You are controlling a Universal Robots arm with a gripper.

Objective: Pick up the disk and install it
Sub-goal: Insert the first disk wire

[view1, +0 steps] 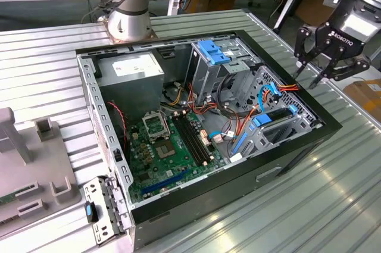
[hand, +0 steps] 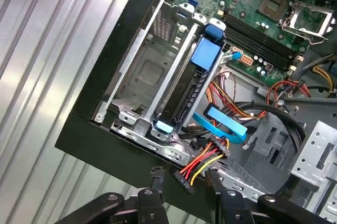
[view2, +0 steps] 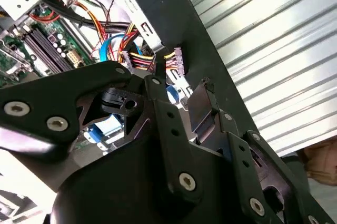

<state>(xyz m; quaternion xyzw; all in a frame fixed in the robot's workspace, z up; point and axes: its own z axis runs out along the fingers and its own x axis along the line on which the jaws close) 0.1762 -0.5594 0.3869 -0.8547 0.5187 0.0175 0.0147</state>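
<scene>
Pincer [hand: 185,176] closest to us hangs part open with nothing in it, over the case [view1: 331,123] rim near the red-yellow cables [hand: 208,158]. We see the disk [hand: 185,93] sitting edge-up in the drive cage [hand: 138,76] slot, clear of the fingers.

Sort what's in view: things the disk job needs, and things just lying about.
Job:
disk, edge-on in the drive cage
gripper, part open and empty, above the case edge

Lying about:
power supply
motherboard
grey fixture
loose metal bracket
</scene>
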